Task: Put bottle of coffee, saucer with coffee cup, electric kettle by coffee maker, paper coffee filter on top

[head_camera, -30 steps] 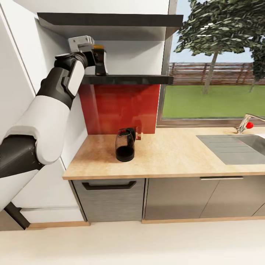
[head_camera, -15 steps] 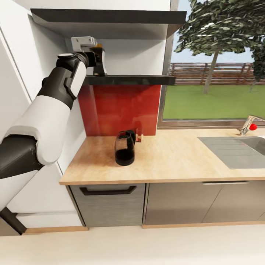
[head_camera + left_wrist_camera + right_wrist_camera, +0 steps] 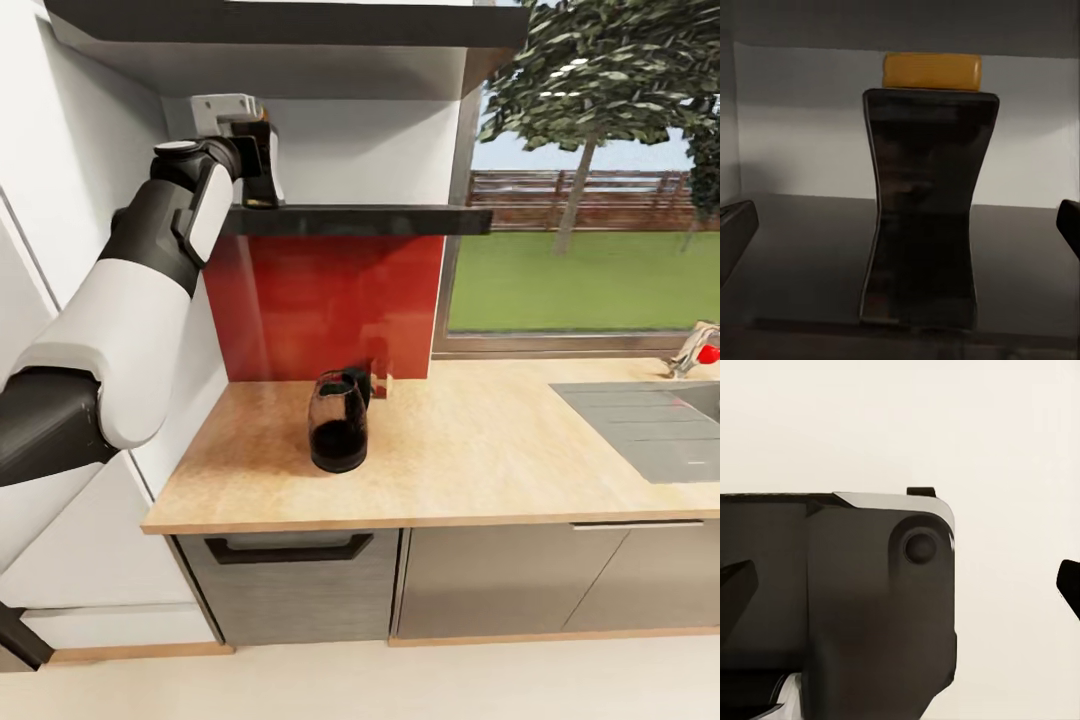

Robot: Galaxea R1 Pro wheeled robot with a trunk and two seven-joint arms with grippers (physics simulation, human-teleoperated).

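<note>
Retrieval of the bottle of coffee (image 3: 926, 199) is beginning: standing on the kitchen shelf (image 3: 350, 218) at upper left, it is still ahead of the left gripper's (image 3: 262, 150) wide-open, empty fingers, which are moving in toward it.

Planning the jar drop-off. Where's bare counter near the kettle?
Bare countertop runs from the kettle rightward to the sink, and a narrower patch lies between the kettle and the left wall. Crowded spot: behind the kettle, against the red backsplash, where a small object stands.
</note>
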